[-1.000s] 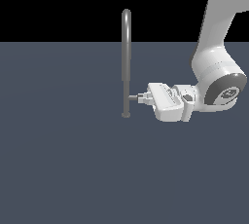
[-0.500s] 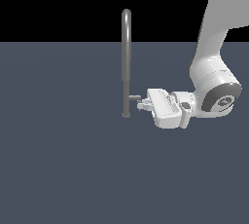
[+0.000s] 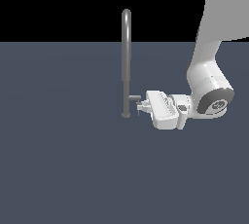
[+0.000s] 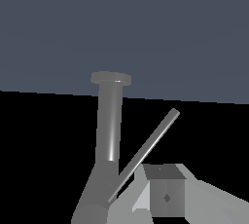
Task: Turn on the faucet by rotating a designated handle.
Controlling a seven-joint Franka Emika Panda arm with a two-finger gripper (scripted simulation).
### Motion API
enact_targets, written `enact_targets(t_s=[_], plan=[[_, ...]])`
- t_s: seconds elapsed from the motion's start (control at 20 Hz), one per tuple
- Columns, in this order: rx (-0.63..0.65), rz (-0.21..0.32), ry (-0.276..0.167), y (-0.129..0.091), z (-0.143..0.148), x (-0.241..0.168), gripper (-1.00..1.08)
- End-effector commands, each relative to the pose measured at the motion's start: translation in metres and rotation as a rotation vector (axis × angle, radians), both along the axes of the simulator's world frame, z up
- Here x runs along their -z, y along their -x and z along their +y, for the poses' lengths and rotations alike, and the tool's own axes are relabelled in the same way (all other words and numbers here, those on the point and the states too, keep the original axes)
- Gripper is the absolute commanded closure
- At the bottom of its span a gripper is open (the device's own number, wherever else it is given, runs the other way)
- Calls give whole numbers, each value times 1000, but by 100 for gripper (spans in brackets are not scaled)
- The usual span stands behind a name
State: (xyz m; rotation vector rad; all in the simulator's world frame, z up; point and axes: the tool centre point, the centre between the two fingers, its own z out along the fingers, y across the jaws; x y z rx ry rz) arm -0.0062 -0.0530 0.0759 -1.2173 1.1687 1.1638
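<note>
The faucet (image 3: 126,62) stands upright on the dark grey floor (image 3: 63,169), a slim grey pipe with an arched top and a small round base. The handle (image 3: 134,98) projects low on the pipe, just above the base, toward the exterior view's right.

The gripper (image 3: 141,106) lies horizontal, pointing toward the exterior view's left, with its tip just beside the outer end of the handle. In the exterior view the fingers are too small to judge their opening.

In the wrist view, the pipe (image 4: 109,135) appears with its base disc, and the thin lever (image 4: 148,150) of the handle runs diagonally from the stub. 1 finger (image 4: 165,191) is visible just beside the lever; contact cannot be confirmed. The other finger is not visible, so the finger opening cannot be determined.
</note>
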Motion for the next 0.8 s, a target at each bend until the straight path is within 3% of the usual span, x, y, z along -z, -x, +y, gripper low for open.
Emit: enact_targets(t_s=[0.0,0.75], plan=[[0,0,0,0,0,0,108],[11,48,8,-18,0,45,108]])
